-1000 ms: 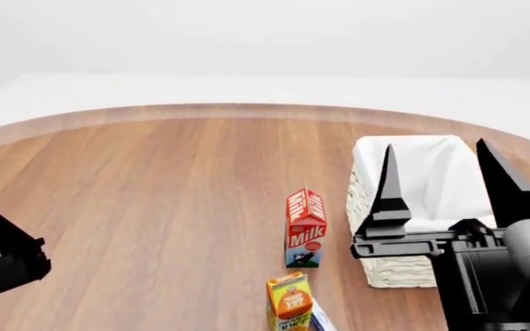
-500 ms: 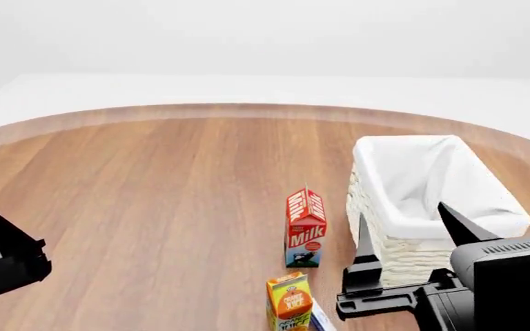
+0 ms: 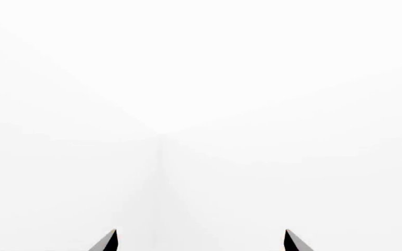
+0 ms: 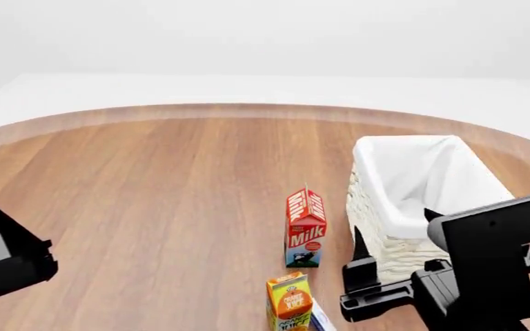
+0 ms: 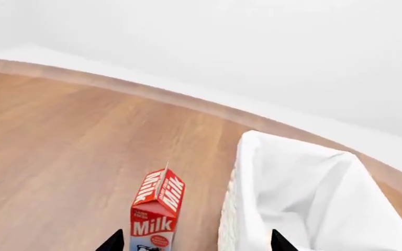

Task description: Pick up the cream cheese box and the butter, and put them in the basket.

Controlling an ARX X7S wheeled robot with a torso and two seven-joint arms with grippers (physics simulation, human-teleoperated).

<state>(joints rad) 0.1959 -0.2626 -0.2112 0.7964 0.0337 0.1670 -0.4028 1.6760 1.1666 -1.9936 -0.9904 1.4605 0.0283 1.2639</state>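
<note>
The white wicker basket (image 4: 386, 256) with its cloth liner stands at the right of the wooden table, and its liner also shows in the right wrist view (image 5: 295, 193). My right gripper (image 4: 394, 225) hangs open at the basket's near-left corner, holding nothing. In its own view the right gripper (image 5: 195, 240) has the milk carton and the basket's rim beyond its tips. My left gripper (image 3: 201, 240) is open, facing only blank white. A thin blue-and-white edge (image 4: 321, 318) peeks out beside the orange juice carton; I cannot tell what it is. The butter and the cream cheese box are out of view.
A red milk carton (image 4: 306, 227) stands upright just left of the basket, also in the right wrist view (image 5: 155, 212). An orange juice carton (image 4: 289, 302) stands nearer, at the bottom edge. My left arm (image 4: 3, 258) sits at the far left. The round table's rim (image 4: 246, 110) curves along the back.
My right gripper has dropped from over the basket to its near-left corner, and the wrist block now rises in front of the basket. The left arm has barely shifted.
</note>
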